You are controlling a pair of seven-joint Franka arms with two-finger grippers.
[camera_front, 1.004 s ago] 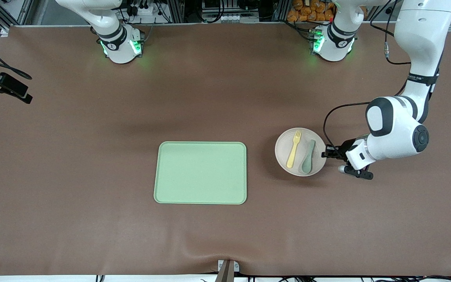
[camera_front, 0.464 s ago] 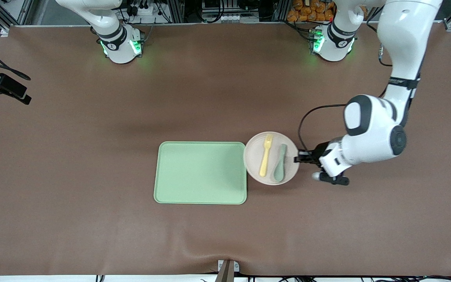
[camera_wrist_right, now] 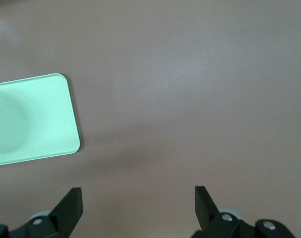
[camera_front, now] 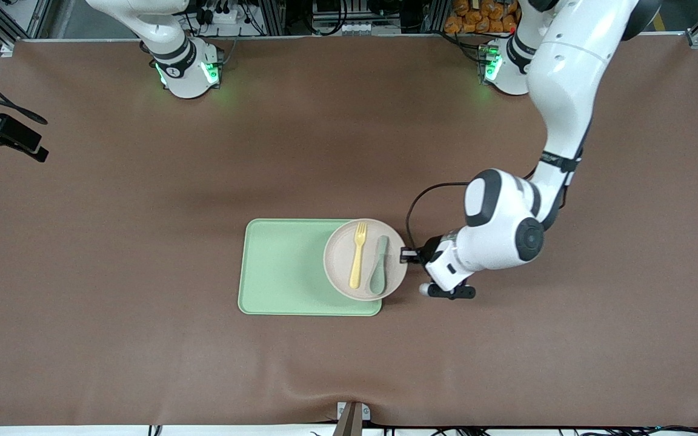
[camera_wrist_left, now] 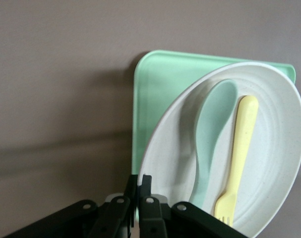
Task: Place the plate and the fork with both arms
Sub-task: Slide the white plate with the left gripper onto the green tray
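The round pale plate [camera_front: 339,260] hangs partly over the end of the light-green tray [camera_front: 282,266] toward the left arm. On the plate lie the yellow fork [camera_front: 358,254] and a grey-green spoon [camera_front: 378,266], side by side. My left gripper [camera_front: 406,255] is shut on the plate's rim. In the left wrist view its fingers [camera_wrist_left: 146,184] pinch the rim of the plate [camera_wrist_left: 274,168], with the fork [camera_wrist_left: 239,148], spoon [camera_wrist_left: 212,129] and tray [camera_wrist_left: 160,84] ahead. My right gripper [camera_wrist_right: 138,201] is open over bare table beside the tray [camera_wrist_right: 31,119], holding nothing; that arm waits.
A brown mat [camera_front: 113,242] covers the table. My black right gripper is held high above the table's edge at the right arm's end. A small metal bracket [camera_front: 352,418] stands at the edge nearest the front camera. The arm bases [camera_front: 185,66] line the edge farthest from that camera.
The left arm has carried the plate, with fork and spoon on it, from over the bare table toward the right arm's end until it overlaps the tray. The right arm's base has not moved.
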